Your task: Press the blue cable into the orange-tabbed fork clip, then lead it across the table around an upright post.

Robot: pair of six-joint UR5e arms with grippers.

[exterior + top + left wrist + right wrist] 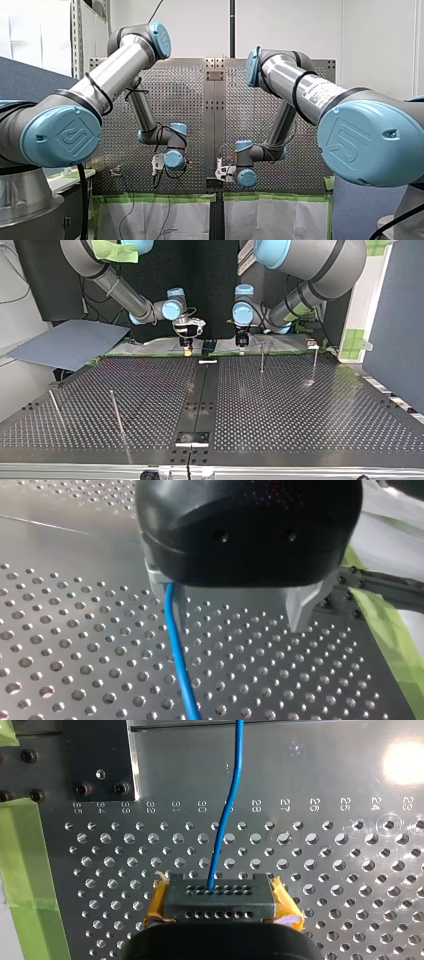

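Coming out of a grey block being pinched between the yellow pads (287, 912) of my right hand (220, 895), the blue cable (227, 810) is emerging from the middle of that hand and running ahead of it over the perforated worktop (325, 870). My left hand (232, 607) is being presented wide, its metal fingers (300, 611) well apart. The cable is passing just beside one finger and is not being clamped by it. In the top view both hands are being poised near each other at the worktop's far edge.

The task is being judged as barely begun. No orange-tabbed fork clip is being made out in any view, so the pressing-in is being counted as not yet done. Four upright posts (262, 359) (315, 362) (117, 412) (54, 405) are standing out on the worktop, well apart from the hands, and no cable is being seen around any of them. Both the seating and the routing are being left to do.
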